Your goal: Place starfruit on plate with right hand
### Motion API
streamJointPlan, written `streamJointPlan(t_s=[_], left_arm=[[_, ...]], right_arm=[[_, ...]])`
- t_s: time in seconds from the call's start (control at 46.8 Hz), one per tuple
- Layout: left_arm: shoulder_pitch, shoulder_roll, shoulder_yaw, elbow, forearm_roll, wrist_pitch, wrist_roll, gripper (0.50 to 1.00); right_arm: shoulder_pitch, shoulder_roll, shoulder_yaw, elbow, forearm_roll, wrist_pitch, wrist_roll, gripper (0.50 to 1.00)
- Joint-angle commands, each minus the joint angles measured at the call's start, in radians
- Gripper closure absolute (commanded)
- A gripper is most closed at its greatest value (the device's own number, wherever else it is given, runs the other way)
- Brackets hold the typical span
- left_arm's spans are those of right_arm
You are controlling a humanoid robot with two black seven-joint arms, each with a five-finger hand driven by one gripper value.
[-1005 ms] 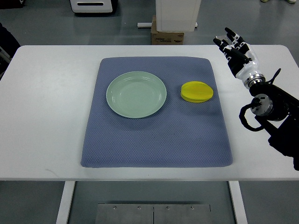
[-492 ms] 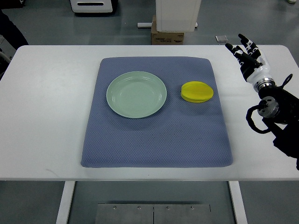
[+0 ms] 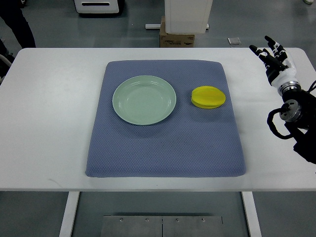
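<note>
Right hand (image 3: 274, 54) hovers at the table's (image 3: 54, 113) far right edge, fingers spread, empty; the starfruit (image 3: 208, 97) lies at its 8 o'clock on the mat (image 3: 163, 148), long axis left-right, plate (image 3: 144, 100) beyond at starfruit's 9 o'clock

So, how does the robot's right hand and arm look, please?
The right hand has black fingers with pale segments and a white back. A silver metal ring forms the wrist; behind it the arm is black, with a round grey joint and looping black cables.
</note>
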Motion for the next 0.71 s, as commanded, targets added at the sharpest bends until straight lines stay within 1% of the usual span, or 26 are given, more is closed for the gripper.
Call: streamJointPlan(t_s=[0.0, 0.15, 0.278, 0.321, 0.428, 0.47, 0.684], left_arm=[[0.000, 0.000, 0.000, 0.000, 0.000, 0.000, 0.000, 0.500], [0.000, 0.000, 0.000, 0.000, 0.000, 0.000, 0.000, 0.500], [0.000, 0.000, -0.001, 0.000, 0.000, 0.000, 0.000, 0.500], [0.000, 0.000, 0.000, 0.000, 0.000, 0.000, 0.000, 0.500], [0.000, 0.000, 0.000, 0.000, 0.000, 0.000, 0.000, 0.500], [0.000, 0.000, 0.000, 0.000, 0.000, 0.000, 0.000, 0.500], [0.000, 0.000, 0.000, 0.000, 0.000, 0.000, 0.000, 0.500]], right_arm=[[0.001, 0.001, 0.000, 0.004, 0.000, 0.004, 0.007, 0.500], [-0.001, 0.004, -0.001, 0.009, 0.000, 0.017, 0.053, 0.500], [0.004, 0.003, -0.003, 0.012, 0.000, 0.048, 0.061, 0.500], [0.002, 0.006, -0.006, 0.011, -0.003, 0.056, 0.073, 0.500], [0.001, 0.007, -0.038, 0.012, -0.011, 0.065, 0.165, 0.500], [0.004, 0.007, -0.069, 0.014, -0.012, 0.073, 0.180, 0.500], [0.051, 0.007, -0.290, 0.044, -0.017, 0.083, 0.180, 0.500]])
